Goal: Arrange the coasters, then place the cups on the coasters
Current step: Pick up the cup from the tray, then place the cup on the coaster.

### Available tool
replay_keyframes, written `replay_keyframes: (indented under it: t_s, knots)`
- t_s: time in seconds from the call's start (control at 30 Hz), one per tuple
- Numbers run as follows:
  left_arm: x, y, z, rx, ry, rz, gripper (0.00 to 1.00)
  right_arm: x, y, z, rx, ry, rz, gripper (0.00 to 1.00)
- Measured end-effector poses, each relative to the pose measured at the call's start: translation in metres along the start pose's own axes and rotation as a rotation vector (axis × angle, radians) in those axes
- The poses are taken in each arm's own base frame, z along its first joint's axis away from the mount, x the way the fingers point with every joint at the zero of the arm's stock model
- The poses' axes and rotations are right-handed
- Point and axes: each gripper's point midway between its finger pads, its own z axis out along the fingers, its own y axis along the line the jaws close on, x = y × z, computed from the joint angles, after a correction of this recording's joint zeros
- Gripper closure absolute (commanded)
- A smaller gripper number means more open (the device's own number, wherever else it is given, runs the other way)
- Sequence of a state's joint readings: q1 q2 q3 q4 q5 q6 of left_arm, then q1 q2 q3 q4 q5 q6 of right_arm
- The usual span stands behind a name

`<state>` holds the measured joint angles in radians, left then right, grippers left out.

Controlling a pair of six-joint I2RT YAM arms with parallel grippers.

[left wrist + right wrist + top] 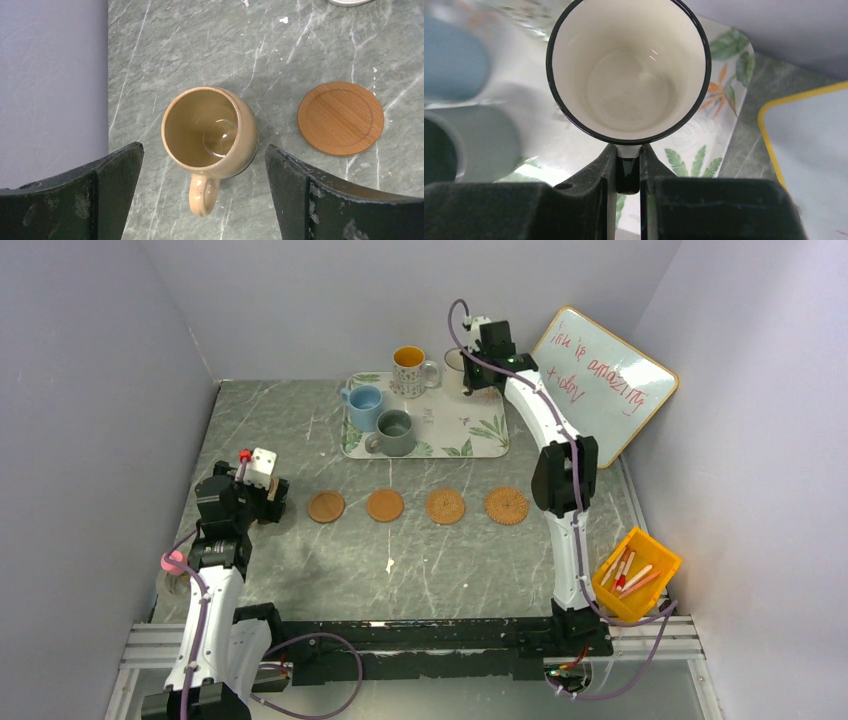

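Left claw (203, 150) wide open, pointing down; right claw (628, 152) clamped, arm (541, 412) apparently fully outstretched.

A robot lab: plain-walled booth (95, 390), rail-mounted arms (548, 418).

Tight by white mug (629, 70): floral mug (449, 55) stood close on one side, whiteboard (814, 145) on other. Btwn tray (450, 426) & coasters (445, 506), table strip (430, 472) lay open.

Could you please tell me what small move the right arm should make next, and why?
Probably a short straight lift: the right hand is shut on the handle of the white dark-rimmed mug, which stands on the leaf-print tray close to other mugs, while four coasters in the row lie bare.
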<state>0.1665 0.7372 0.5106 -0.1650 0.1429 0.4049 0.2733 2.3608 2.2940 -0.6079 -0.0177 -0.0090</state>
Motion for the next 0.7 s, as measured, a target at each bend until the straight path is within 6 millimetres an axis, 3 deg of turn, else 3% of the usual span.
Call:
replay_keyframes:
  t_s: [0.23, 0.37, 0.53, 0.7]
  knots:
    - [0.0, -0.001, 0.0, 0.003, -0.002, 0.0, 0.04, -0.05, 0.044, -0.073, -0.261, -0.128, -0.09, 1.0]
    - [0.0, -0.001, 0.0, 0.003, -0.001, 0.0, 0.04, -0.057, 0.075, -0.111, -0.396, -0.169, -0.163, 1.0]
    - [0.0, -0.001, 0.0, 0.003, -0.001, -0.002, 0.04, -0.032, 0.136, -0.134, -0.557, -0.157, -0.263, 1.0]
    - [-0.002, -0.002, -0.001, 0.009, -0.01, -0.003, 0.04, 0.023, 0.216, -0.135, -0.694, -0.08, -0.374, 1.0]
